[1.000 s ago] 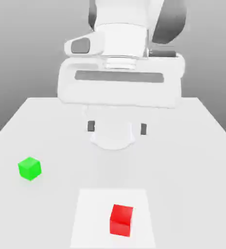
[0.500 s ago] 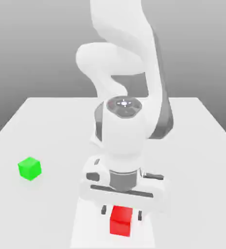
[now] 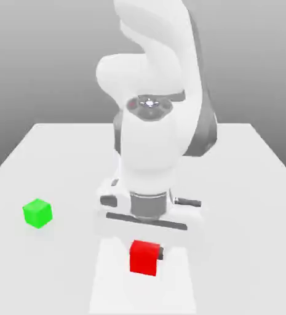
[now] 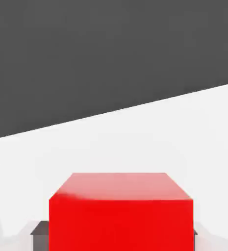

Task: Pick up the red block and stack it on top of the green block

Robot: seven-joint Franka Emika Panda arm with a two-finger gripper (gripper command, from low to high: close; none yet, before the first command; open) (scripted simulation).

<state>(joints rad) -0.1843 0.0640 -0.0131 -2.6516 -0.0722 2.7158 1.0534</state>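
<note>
Above the pale tabletop point(image 3: 231, 209): matte red cube point(image 3: 144, 258), gripped by its sides in the hand point(image 3: 146, 251), presumably leaving its underside free for stacking

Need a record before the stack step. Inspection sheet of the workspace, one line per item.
Surface: pale table, with a brighter white patch below the red block in the exterior view.
Job's things: red block held between the jaws; green block on the table, toward the exterior view's left, nothing on top of it.
Clutter: nothing seen.
Gripper: jaws closed on the red block, one on each side.
Cables: nothing seen.
Surroundings: plain grey backdrop beyond the table.
</note>
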